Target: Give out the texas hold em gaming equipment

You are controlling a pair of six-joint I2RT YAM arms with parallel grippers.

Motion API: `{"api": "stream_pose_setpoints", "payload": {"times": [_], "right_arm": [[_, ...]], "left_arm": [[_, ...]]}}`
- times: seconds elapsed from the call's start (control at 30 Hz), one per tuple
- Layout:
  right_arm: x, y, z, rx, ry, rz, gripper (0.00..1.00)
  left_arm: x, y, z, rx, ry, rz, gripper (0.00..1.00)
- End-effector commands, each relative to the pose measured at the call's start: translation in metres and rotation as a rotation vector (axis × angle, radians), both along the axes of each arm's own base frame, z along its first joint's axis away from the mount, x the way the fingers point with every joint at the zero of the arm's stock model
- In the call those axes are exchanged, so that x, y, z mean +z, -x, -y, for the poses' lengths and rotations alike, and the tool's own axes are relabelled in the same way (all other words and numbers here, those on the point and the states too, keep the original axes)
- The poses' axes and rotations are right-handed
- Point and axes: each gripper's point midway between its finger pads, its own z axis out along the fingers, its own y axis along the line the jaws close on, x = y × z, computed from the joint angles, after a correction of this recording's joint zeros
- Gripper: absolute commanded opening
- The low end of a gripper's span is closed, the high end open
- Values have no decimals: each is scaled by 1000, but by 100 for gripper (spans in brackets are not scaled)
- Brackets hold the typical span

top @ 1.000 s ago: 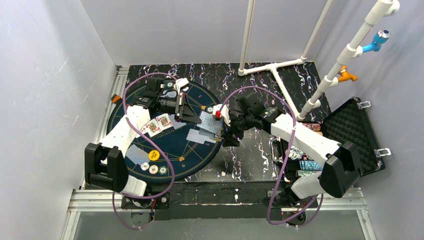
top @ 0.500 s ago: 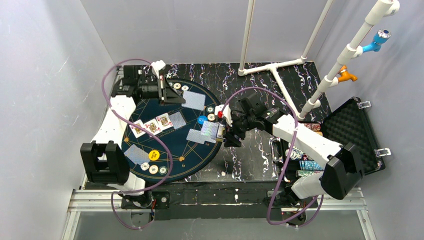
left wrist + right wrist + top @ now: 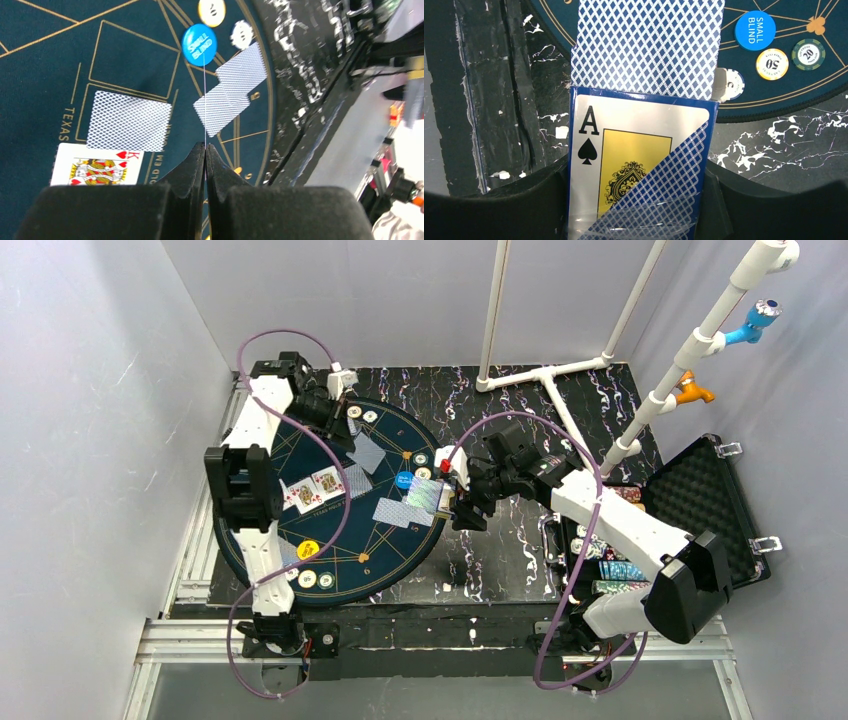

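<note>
Playing cards, chips and button discs, partly laid out on the round dark-blue mat (image 3: 385, 555); distribution is judged about midway.

Left: the left claw (image 3: 205, 147), at the mat's far-left rim, is closed on a single card (image 3: 367, 452), which the wrist view shows edge-on and not yet set down. Nearer the arms lie three face-up cards (image 3: 312, 486) with a face-down card (image 3: 353, 480) just beside them. A yellow button (image 3: 308, 550) and three chips (image 3: 307, 580) sit at the near-left rim, and two more chips (image 3: 362, 421) lie at the far rim.

Centre-right: the blue small-blind button (image 3: 405, 480) has a 50 chip (image 3: 771, 63) and a 20 chip (image 3: 807, 53) near it. Another face-down card (image 3: 393, 512) lies towards the mat's right edge.

Right: the right claw (image 3: 636, 167), over that edge, grips a card pack (image 3: 624, 130) showing the ace of spades. A patterned back (image 3: 646, 45) shows beyond the pack; whether it is sliding out or lying beneath cannot be told.

Far right: chip stacks (image 3: 615, 570) sit in or beside the open black case (image 3: 715, 490), so chips and cards appear left to hand out.

Obstructions: the left arm lies along the mat's left side, hiding part of it, and its purple cable (image 3: 285, 333) loops across. The right arm spans the desk (image 3: 500, 550) between mat and case. A white pipe frame (image 3: 560, 410) stands at the desk's far right.
</note>
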Motion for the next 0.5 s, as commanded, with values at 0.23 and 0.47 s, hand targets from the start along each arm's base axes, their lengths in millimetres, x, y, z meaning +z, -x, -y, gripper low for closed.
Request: {"api": "stream_pose_setpoints", "payload": {"times": [0.23, 0.47], "right_arm": [[12, -5, -2, 4, -30, 30, 1], [9, -6, 0, 1, -22, 23, 1]], "left_arm": [[-53, -3, 5, -254, -134, -28, 0], [-83, -17, 12, -298, -185, -34, 0]]}}
